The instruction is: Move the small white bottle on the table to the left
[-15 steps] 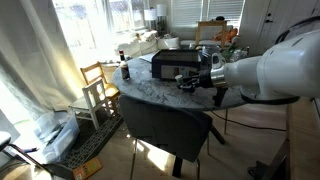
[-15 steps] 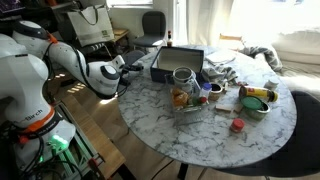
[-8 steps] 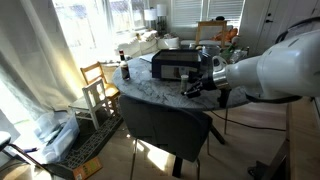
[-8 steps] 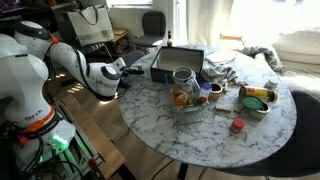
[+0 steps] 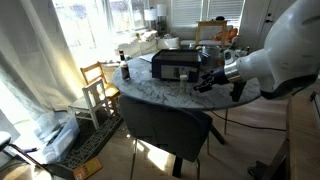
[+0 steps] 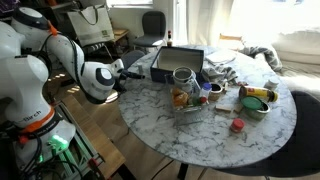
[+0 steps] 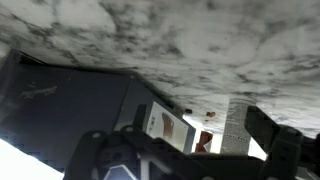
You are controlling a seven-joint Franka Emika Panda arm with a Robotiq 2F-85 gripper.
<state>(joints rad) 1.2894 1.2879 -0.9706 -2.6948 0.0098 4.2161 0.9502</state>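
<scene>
The wrist view is upside down, with the marble table point(image 7: 200, 40) along the top. My gripper point(image 7: 180, 135) is open, its dark fingers point(image 7: 272, 135) set wide with nothing between them. Ahead of the gap, nearer the right finger, a pale ribbed cylinder point(image 7: 237, 125) stands on the marble; I take it for the small white bottle. In both exterior views the gripper point(image 5: 204, 82) point(image 6: 127, 71) hovers over the table's point(image 5: 150, 92) point(image 6: 200, 135) edge beside the open dark box point(image 5: 175, 65) point(image 6: 176, 60). The bottle is small but can be picked out there.
A glass jar point(image 6: 183, 80), small red and orange items point(image 6: 237, 125) and a bowl point(image 6: 257, 100) crowd the table's middle. A printed label is on the open dark box point(image 7: 70, 100). A dark chair point(image 5: 165, 125) and a wooden chair point(image 5: 97, 85) stand at the table.
The jaws have opened from a partly shut grip. The arm has drawn back from the table edge, towards the robot's side.
</scene>
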